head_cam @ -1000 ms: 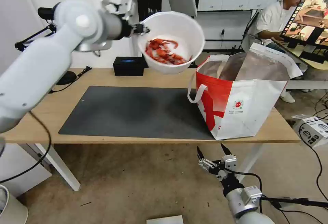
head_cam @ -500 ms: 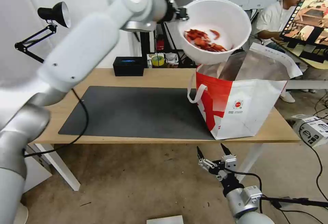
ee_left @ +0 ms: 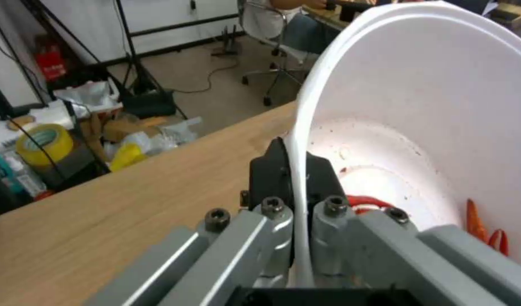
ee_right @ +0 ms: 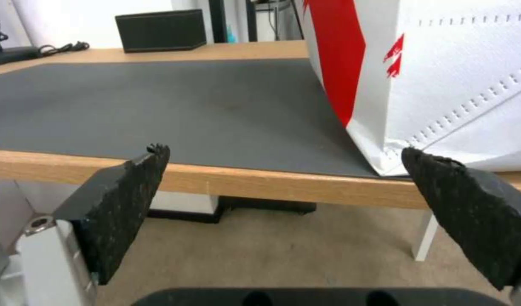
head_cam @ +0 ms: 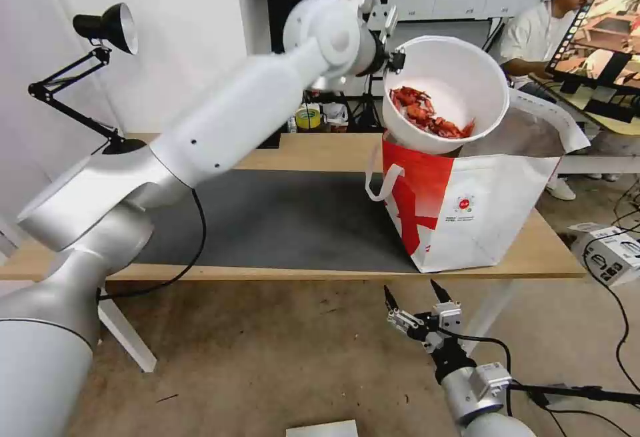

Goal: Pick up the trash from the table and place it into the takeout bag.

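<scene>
— White plastic up high: what holds that bowl?

— It is the left gripper, its 2 black fingers pinched on the rim, 1 inside and 1 outside the wall. The bowl is tilted, its open side facing the head camera, with red shell scraps piled low inside.

— Where is it against the takeout bag?

— It is directly above the bag's open mouth, its lower edge overlapping the red front panel's top edge. The bag stands upright at the right end of the table, partly on the dark grey mat.

— And the other arm?

— The right gripper is held level in front of the table's front edge, near the bag's corner, fingers spread wide with nothing between them. In its wrist view the mat and a black box at the table's back show.
</scene>
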Robot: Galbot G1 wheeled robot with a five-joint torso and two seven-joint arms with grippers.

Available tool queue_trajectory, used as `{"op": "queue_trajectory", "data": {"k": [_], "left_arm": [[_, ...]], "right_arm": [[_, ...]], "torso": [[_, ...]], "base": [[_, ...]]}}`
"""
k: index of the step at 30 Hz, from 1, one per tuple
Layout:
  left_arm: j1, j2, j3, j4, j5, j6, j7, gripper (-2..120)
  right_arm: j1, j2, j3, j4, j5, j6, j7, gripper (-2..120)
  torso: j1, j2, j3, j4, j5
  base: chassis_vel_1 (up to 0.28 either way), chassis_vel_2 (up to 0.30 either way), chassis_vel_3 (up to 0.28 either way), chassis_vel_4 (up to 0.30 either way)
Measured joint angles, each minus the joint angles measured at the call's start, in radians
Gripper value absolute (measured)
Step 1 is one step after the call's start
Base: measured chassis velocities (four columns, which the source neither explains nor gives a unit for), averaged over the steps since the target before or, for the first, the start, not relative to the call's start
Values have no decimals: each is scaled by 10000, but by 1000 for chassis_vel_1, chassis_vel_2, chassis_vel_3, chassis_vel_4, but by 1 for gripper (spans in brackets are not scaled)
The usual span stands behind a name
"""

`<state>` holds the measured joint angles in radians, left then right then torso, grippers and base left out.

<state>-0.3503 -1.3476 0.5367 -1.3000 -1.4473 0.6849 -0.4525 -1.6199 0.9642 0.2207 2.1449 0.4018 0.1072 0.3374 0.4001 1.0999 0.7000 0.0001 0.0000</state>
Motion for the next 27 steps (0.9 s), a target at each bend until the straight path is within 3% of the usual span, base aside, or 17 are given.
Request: {"op": "queue_trajectory", "data": {"k": [12,27], "left_arm": [[252,-258,245,-9,959,-264,91,0],[743,267,693,-882,1694,-429,554,0]], "right_arm": [[0,0,0,0,0,0,0,100],[0,0,0,0,0,0,0,100]], "torso": [[-1,0,-1,-1,0],[-1,2,-1,-1,-1]], "base": [[0,0,0,0],[0,0,0,0]]}}
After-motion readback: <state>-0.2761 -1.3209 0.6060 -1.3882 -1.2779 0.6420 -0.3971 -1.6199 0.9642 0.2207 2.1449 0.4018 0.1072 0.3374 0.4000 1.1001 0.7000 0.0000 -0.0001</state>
